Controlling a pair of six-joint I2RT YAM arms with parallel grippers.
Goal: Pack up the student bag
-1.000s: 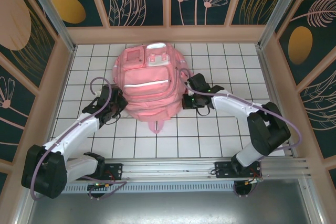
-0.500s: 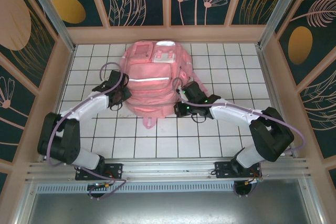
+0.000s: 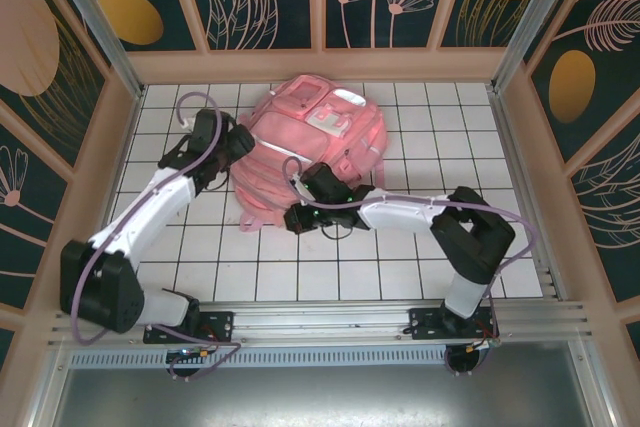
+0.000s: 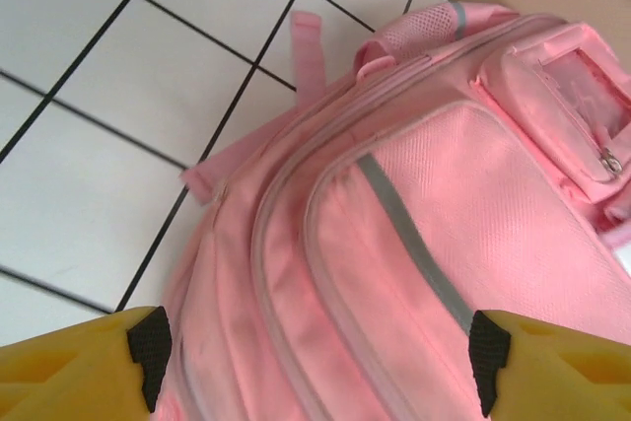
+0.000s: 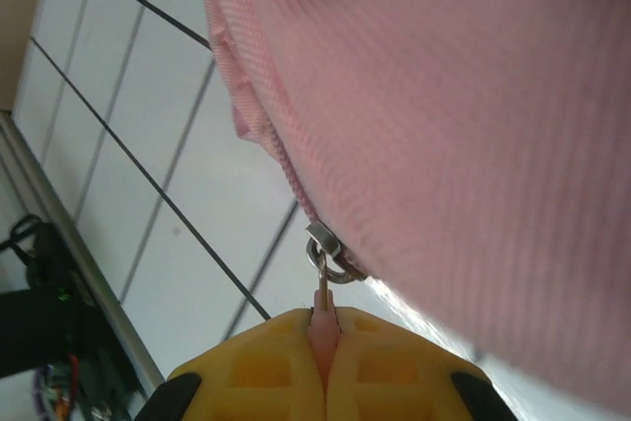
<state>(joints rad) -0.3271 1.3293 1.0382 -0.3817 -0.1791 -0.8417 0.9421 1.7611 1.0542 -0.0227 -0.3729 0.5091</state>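
Pink cloth: the student bag (image 3: 320, 132) lies front pockets up on the white tiled table (image 3: 420, 257), toward the far side, between the two arms. Down at its low edge, the right gripper (image 5: 322, 342) is pinched tight on the small pink zip tab (image 5: 321, 308), which hangs from a metal ring (image 5: 330, 261). The left gripper (image 4: 315, 357) is wide open and holds nothing. It hangs over the bag's side, near the grey stripe (image 4: 414, 244).

We think the zip is the job right now. To do it well, we should pull the tab along the zip line, slow and even, not away from the bag. The open gripper should hold the bag down so it does not slide.

We see the bag's long way run on a slant, from near-left to far-right. Its top, with the white patches (image 3: 328, 117), points to the far right, and its bottom points to the near left.
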